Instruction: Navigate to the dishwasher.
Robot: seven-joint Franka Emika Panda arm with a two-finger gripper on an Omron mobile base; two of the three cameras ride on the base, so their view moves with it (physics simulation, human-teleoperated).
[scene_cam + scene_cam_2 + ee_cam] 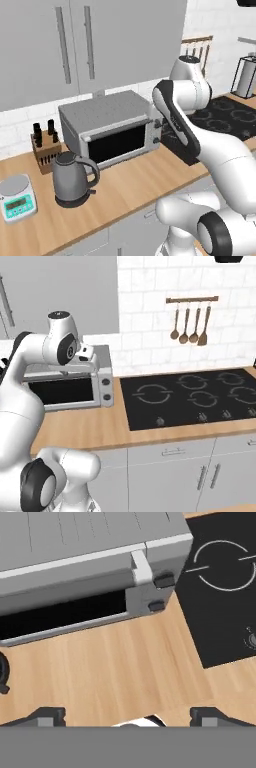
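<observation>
In the left base view, a toaster oven, grey kettle (pixel 72 179), knife block (pixel 45 145) and scale (pixel 17 197) crowded the wooden tabletop (pixel 145 185). The right base view showed a black cooktop (pixel 192 398), hanging utensils (pixel 190 323) and lower cabinets (pixel 170 476). In the hand view, the gripper (pixel 127 714) hung empty above the tabletop, its fingers spread wide. I could not tell where the dishwasher was.
</observation>
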